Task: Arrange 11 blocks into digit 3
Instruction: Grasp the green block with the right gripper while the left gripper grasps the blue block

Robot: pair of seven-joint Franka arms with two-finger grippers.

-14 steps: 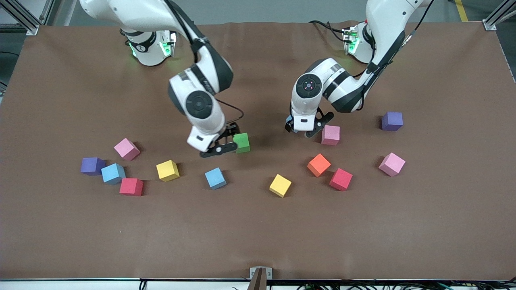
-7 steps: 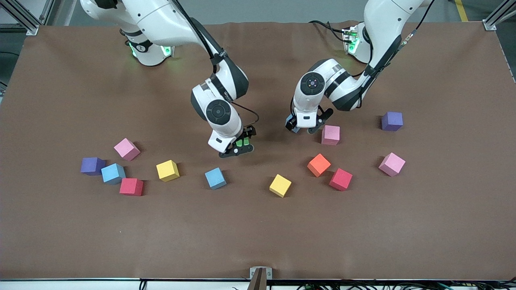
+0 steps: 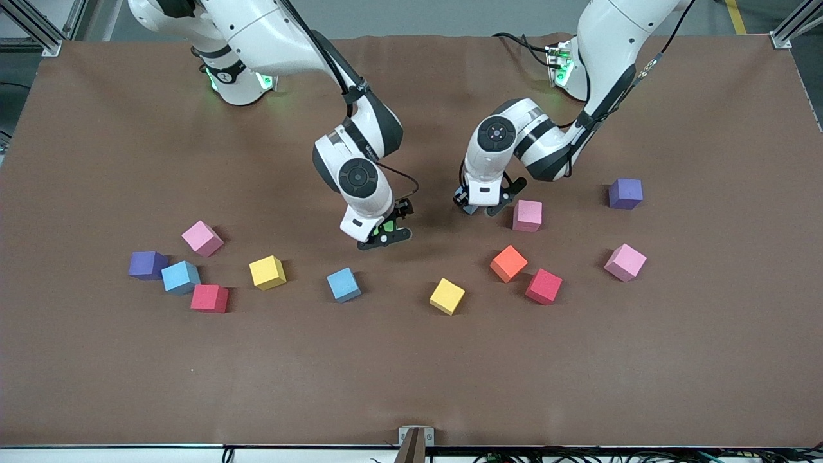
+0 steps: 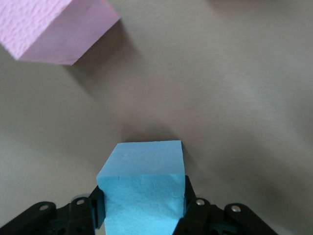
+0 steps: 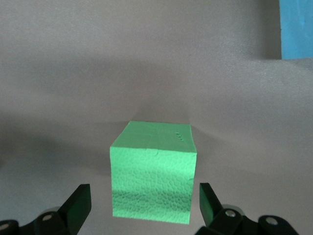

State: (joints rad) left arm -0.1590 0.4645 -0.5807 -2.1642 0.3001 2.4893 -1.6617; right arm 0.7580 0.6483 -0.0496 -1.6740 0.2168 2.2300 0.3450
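1. Left tool point(image 3: 483, 207): low over the bench point(image 3: 411, 379), closing on a light blue block point(image 4: 143, 188) at two opposite side faces. Fingers point(image 4: 96, 208) are about to press flat on the sides. A pink block point(image 3: 527, 215) sits just beside it, toward the left arm's end.
2. Right tool point(image 3: 384, 231): fingers point(image 5: 78, 208) spread wide, straddling the green block point(image 5: 152, 178) with a gap each side, not touching. Block sits flat on the bench.
3. Other blocks lie scattered in a loose row nearer the camera: pink point(image 3: 202, 238), blue point(image 3: 180, 277), red point(image 3: 209, 298), yellow point(image 3: 267, 272), blue point(image 3: 343, 285), yellow point(image 3: 447, 296), orange point(image 3: 508, 263), red point(image 3: 543, 286), pink point(image 3: 624, 262). No digit shape laid out yet.
4. Two purple cubes point(image 3: 148, 265) point(image 3: 625, 193) are not part of the set.
5. Handling, as a judgement: matte foam, so light, a bit squashy, grippy rather than slick, not fragile. Risk is over-squeeze denting it or a skewed grip twisting the cube.
6. Best hold: two parallel side faces, mid-height, fingers square to the faces. Rotated cubes need the wrist turned to match first.
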